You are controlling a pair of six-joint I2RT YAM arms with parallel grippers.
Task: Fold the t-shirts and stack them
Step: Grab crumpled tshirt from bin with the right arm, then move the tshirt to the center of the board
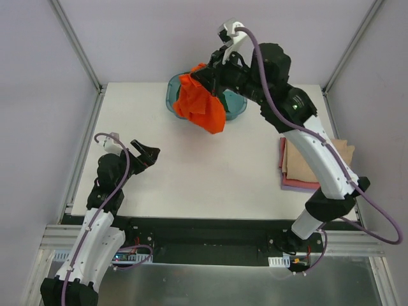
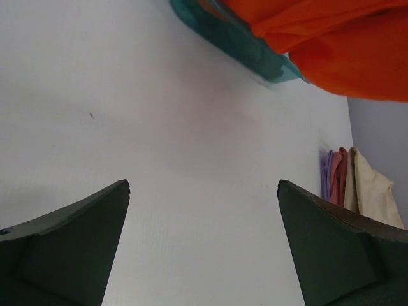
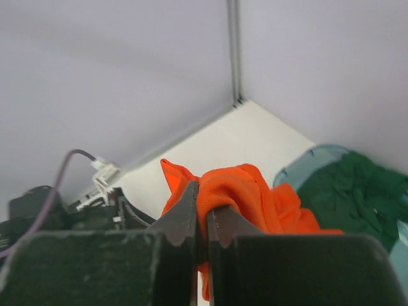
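A bright orange-red t-shirt [image 1: 201, 105] hangs bunched over the near rim of the teal tub [image 1: 173, 86], pinched in my right gripper [image 1: 207, 71], which is shut on a fold of it [image 3: 233, 185]. A dark green t-shirt [image 3: 357, 191] lies inside the tub [image 3: 299, 169]. Folded beige, pink and purple t-shirts [image 1: 298, 164] lie stacked at the table's right edge, partly under my right arm. My left gripper [image 1: 145, 155] stands open above the table's left side, with nothing between its fingers [image 2: 76, 223]; in its view the orange-red t-shirt [image 2: 338, 44] and the stack [image 2: 347, 185] show far off.
The white table [image 1: 191, 172] runs between the two arms. Metal frame posts [image 1: 76, 44] rise at the back corners, and grey walls close in behind and at both sides. The tub [image 2: 242, 44] sits at the table's far edge.
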